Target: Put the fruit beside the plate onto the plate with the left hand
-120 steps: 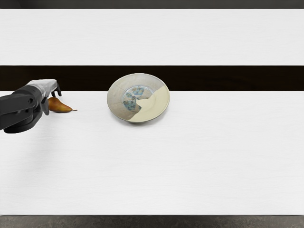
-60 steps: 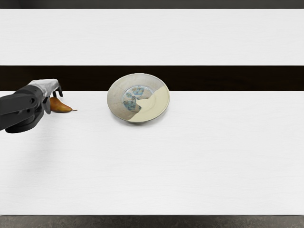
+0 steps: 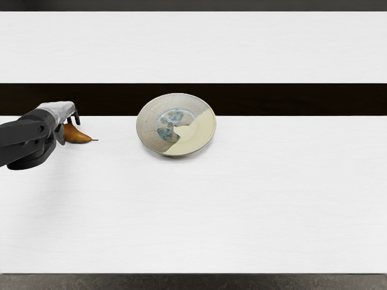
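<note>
L hand (image 3: pixel 58 113) barely shifted, over pear (image 3: pixel 78 137), plate (image 3: pixel 144 124) rt

The plate (image 3: pixel 145 116) sat by the far edge of the table (image 3: pixel 254 199), left of its middle. The pear (image 3: pixel 78 137) lay well apart to its left, toward the far left corner. The left hand (image 3: pixel 59 113) hung over the pear's left end.

Near the far edge of the worktop (image 3: pixel 242 199), toward its left end, the left robot hand (image 3: pixel 60 113) covers the thick end of the fruit (image 3: pixel 78 137). Only the tapering end and stem show. Whether the two touch cannot be told. The picture's left edge cuts off the arm.
</note>
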